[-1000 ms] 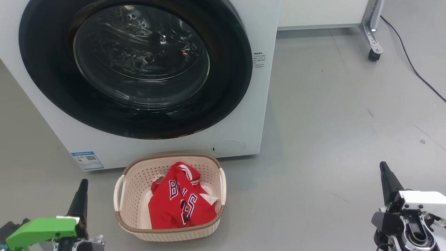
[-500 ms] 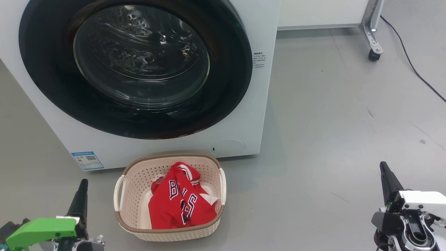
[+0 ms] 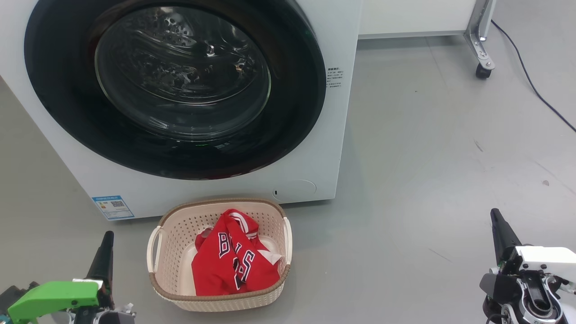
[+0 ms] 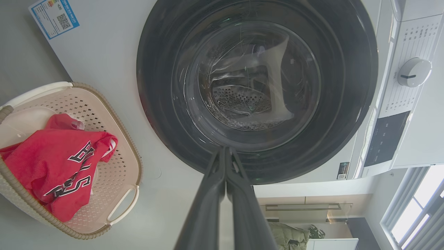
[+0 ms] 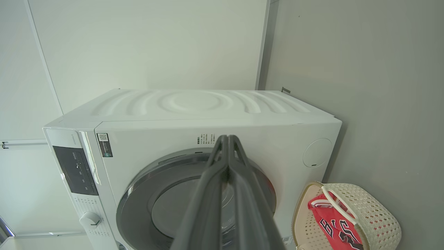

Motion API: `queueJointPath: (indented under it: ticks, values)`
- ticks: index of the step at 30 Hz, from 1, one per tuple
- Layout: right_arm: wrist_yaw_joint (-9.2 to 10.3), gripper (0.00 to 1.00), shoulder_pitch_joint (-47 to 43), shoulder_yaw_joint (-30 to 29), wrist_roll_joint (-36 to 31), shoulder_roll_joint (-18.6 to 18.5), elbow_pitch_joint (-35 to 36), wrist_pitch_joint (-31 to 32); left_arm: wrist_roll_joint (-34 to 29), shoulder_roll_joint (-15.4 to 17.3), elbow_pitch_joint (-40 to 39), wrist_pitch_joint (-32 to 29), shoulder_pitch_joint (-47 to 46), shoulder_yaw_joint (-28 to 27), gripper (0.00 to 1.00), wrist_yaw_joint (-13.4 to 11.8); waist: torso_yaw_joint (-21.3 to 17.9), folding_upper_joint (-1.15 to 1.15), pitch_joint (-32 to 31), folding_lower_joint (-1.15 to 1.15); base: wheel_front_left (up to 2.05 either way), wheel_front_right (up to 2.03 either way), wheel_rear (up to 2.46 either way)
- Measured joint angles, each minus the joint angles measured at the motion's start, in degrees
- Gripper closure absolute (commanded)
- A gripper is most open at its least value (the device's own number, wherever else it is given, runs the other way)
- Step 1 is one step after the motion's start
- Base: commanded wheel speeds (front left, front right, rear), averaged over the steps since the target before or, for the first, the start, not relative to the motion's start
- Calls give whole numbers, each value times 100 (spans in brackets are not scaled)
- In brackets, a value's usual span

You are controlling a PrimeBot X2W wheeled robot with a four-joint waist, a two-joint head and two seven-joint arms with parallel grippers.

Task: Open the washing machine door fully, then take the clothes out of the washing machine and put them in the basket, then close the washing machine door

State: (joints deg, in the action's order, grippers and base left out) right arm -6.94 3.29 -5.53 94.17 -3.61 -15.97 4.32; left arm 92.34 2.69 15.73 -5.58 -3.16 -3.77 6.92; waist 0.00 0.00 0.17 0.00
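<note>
The white washing machine (image 3: pixel 333 135) stands ahead with its round black door (image 3: pixel 58 90) shut flat against the front; steel drum shows through the glass. On the floor before it sits the cream basket (image 3: pixel 175 234), holding the red clothes (image 3: pixel 234 265). My left gripper (image 3: pixel 107 238) is shut and empty at the lower left, beside the basket's left handle. My right gripper (image 3: pixel 495 216) is shut and empty at the lower right, well apart from the basket. The left wrist view shows the door (image 4: pixel 159 104), the basket (image 4: pixel 128 163) and the clothes (image 4: pixel 52 156).
A blue label (image 3: pixel 112 207) marks the machine's lower left corner. A white cabinet on a castor leg (image 3: pixel 482 67) stands at the back right, with a dark cable (image 3: pixel 531 81) trailing over the grey floor. The machine's dial (image 4: pixel 414 72) and panel show in the left wrist view.
</note>
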Motion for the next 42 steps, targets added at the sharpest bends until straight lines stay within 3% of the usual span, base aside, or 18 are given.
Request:
queueJointPath:
  ticks: [42]
  values:
    - [0, 100, 0, -14, -1, 4, 10, 1, 0, -1, -2, -16, -1, -5, 100, 0, 0, 0, 0, 0, 0, 0, 0]
